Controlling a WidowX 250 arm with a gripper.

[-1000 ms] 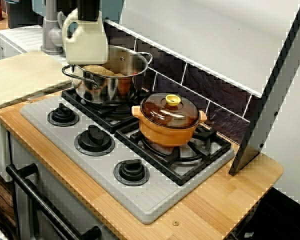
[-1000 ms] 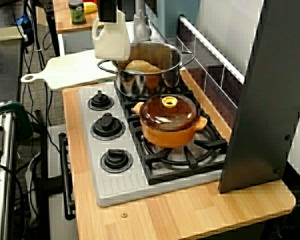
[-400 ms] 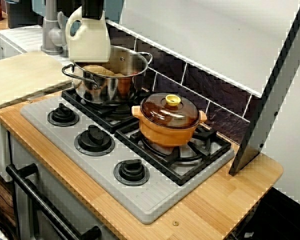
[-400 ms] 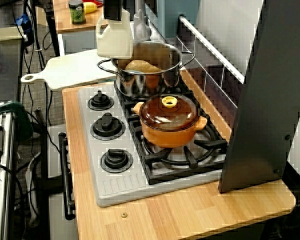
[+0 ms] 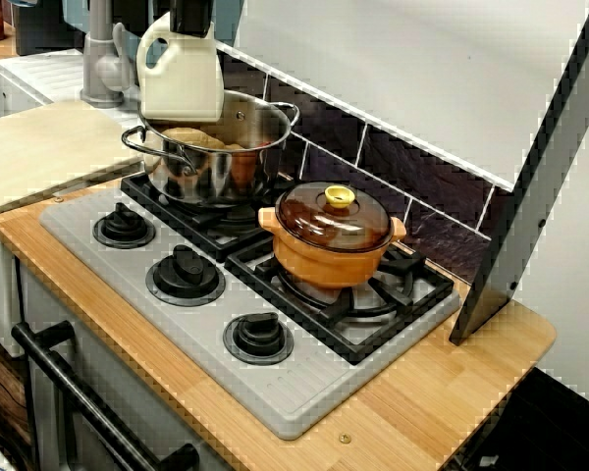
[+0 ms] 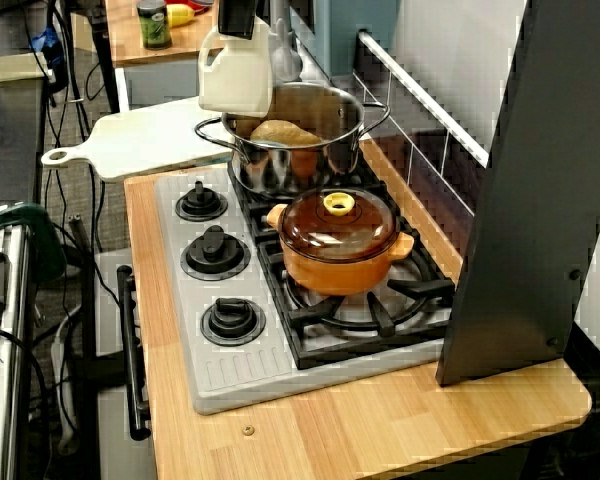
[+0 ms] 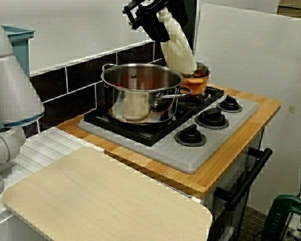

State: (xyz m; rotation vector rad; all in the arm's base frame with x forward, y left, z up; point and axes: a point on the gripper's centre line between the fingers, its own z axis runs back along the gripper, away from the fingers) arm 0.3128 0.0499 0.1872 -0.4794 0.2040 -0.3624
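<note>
Pinching the white jug [image 5: 182, 80] by its neck, our claw [image 5: 190, 18] is holding it over the steel pot [image 5: 221, 147] at the back corner of the stove [image 5: 304, 392].

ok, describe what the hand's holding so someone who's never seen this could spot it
Find the grey gas cooktop on the wooden counter, then the tall steel pot on it. Above that pot's rim the black hand grips a cream plastic jug by its top. It's the only pale, loop-handled thing off the surface; the neighbouring casserole is orange and brown-lidded.
</note>
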